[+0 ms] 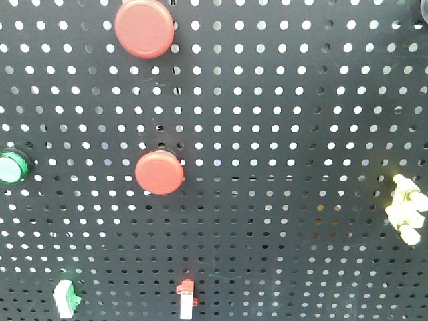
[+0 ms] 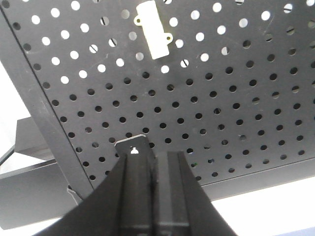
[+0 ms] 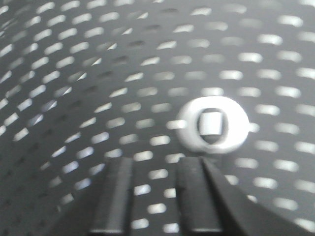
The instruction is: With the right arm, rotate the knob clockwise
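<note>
As seen through the blurred right wrist camera, faces a black pegboard (image 3: 74,54) up close. Shows the knob (image 3: 214,124), a white ring around a dark centre with a grey square, mounted on the board just above the right pincer (image 3: 155,164), toward its right-hand finger (image 3: 197,191). Holds nothing; leaves a narrow gap between the two dark fingers, with board holes visible through it. Impossible to tell through the blur whether touching the knob.

From the left wrist camera, shows the left pincer (image 2: 150,155) closed on nothing, fingers pressed together, pointing at the board below a cream plastic fitting (image 2: 153,29).

From the front, takes in an upper red push button (image 1: 143,27), a lower red push button (image 1: 159,172), a green button (image 1: 12,166) at the left edge, a pale yellow fitting (image 1: 406,208) at the right edge, and a white-and-green switch (image 1: 65,297) and a red-and-white switch (image 1: 186,297) along the bottom.
</note>
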Controlling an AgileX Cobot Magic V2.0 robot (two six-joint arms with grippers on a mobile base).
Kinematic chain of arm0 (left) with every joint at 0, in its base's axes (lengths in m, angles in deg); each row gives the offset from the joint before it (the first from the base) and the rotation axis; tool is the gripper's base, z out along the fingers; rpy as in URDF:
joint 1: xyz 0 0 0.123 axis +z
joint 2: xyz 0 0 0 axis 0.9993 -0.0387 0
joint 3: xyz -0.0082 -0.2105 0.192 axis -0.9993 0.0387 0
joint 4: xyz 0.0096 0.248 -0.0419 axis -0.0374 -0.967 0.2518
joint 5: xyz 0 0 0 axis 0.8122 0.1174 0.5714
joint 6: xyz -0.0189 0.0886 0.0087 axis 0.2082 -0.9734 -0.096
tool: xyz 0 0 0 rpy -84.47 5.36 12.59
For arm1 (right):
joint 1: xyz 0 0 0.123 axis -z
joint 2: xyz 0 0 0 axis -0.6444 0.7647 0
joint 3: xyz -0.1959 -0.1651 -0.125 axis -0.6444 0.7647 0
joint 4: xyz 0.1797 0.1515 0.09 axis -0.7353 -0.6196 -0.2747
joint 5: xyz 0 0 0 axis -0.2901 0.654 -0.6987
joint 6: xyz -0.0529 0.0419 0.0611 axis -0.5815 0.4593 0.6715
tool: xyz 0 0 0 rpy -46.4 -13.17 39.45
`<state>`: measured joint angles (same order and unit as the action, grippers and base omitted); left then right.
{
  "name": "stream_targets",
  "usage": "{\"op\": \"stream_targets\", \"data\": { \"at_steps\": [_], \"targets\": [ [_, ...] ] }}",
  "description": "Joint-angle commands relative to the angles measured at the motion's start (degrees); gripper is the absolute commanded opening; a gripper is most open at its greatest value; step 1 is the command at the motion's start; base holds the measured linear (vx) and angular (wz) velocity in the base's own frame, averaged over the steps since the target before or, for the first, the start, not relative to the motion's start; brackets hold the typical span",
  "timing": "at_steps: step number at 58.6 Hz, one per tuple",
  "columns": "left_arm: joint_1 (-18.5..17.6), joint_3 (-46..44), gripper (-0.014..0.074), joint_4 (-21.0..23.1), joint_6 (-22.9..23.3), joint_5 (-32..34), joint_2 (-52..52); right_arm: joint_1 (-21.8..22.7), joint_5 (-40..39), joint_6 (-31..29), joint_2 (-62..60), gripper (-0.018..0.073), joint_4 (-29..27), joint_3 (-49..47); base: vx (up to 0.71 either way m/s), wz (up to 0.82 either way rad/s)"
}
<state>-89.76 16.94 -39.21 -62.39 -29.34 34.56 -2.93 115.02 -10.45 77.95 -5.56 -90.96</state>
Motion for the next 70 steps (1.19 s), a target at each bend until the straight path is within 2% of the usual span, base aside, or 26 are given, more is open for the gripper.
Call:
{"op": "stream_targets", "data": {
  "at_steps": [1,8,18,26,35,46,53,58,70],
  "targets": [
    [-0.49,0.92,-0.0006,0.26,0.22,4.75,-0.62,-0.15,1.24,2.16,1.88,0.0331,2.19,-5.76,0.0,0.0],
    [-0.49,0.92,-0.0006,0.26,0.22,4.75,-0.62,-0.21,6.73,1.86,5.9,0.0331,1.88,-10.65,0.0,0.0],
    [-0.49,0.92,-0.0006,0.26,0.22,4.75,-0.62,-0.2,6.6,1.42,9.02,0.0321,-0.49,-14.39,0.0,0.0],
    [-0.49,0.92,-0.0006,0.26,0.22,4.75,-0.62,-0.2,6.55,-1.96,9.64,0.0286,-0.57,-14.58,0.0,0.0],
    [-0.49,0.92,-0.0006,0.26,0.22,4.75,-0.62,-0.2,6.44,-2.13,9.64,0.0196,-0.6,-14.58,0.0,0.0],
    [-0.49,0.92,-0.0006,0.26,0.22,4.75,-0.62,-0.2,6.49,-2.13,9.64,0.0006,-2.62,-14.58,0.0,0.0],
    [-0.49,0.92,-0.0006,0.26,0.22,4.75,-0.62,-0.2,6.49,-2.07,9.64,-0.0011,-7.26,-14.58,0.0,0.0],
    [-0.49,0.92,-0.0006,0.26,0.22,4.75,-0.62,-0.2,6.21,0.31,10.05,-0.0008,-10.17,-14.58,0.0,0.0],
    [-0.49,0.92,-0.0006,0.26,0.22,4.75,-0.62,-0.2,4.23,14.42,11.72,-0.0008,-11.29,-14.58,0.0,0.0]
  ]
}}
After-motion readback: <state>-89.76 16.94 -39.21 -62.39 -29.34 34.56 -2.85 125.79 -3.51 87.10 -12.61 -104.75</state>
